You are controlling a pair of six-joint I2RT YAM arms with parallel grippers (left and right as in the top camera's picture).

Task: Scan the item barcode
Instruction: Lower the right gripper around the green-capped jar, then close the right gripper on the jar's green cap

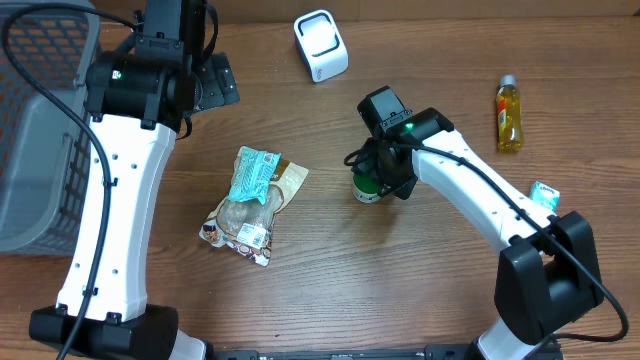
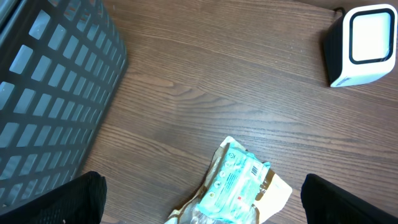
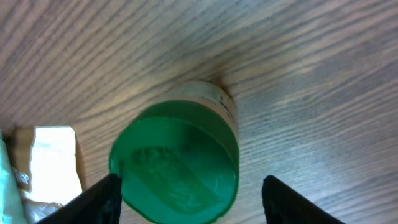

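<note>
Position: green-lidded jar (image 3: pixel 177 162) stands well apart from scanner (image 1: pixel 320 45); my right gripper (image 3: pixel 189 183) straddles it, jaws apart, unclamped; centre first, squeeze evenly, leave label uncovered; left gripper (image 2: pixel 200 190) gapes wide.

A brown wood-grain table (image 1: pixel 330 300) fills the evenly lit view.

Bright, even light from above; soft short shadows; green lid (image 3: pixel 177 162) slightly blurred.
</note>
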